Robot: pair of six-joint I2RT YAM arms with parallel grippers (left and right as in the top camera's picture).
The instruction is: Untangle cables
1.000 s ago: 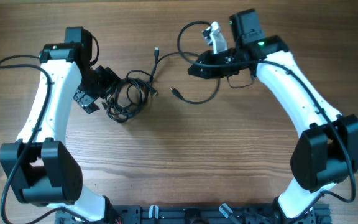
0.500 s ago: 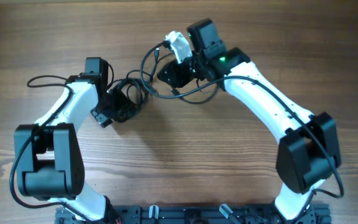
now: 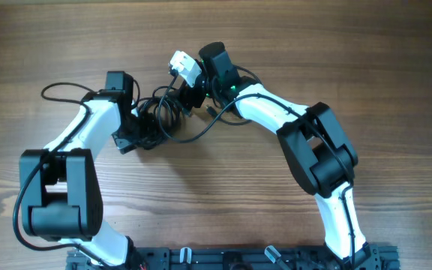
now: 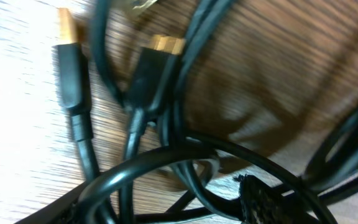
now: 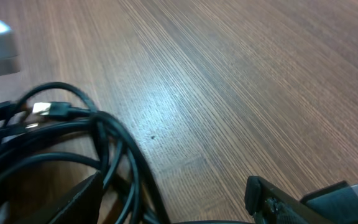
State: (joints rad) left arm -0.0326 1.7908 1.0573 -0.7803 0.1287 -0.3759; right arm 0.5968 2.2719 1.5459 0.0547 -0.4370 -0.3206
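Evidently both arms crowded the tangled bundle of thin black cables (image 3: 162, 120) so that each could work one side; it lay on the wooden table (image 3: 238, 202) between them, left of centre. The right gripper (image 5: 173, 186) stood with its fingers spread wide over the cables, holding nothing, probably poised to pick a strand. The left gripper (image 3: 136, 133) pressed into the bundle's left side, gold-tipped plugs (image 4: 67, 25) close before its camera; whether it clamped a cord I couldn't tell.
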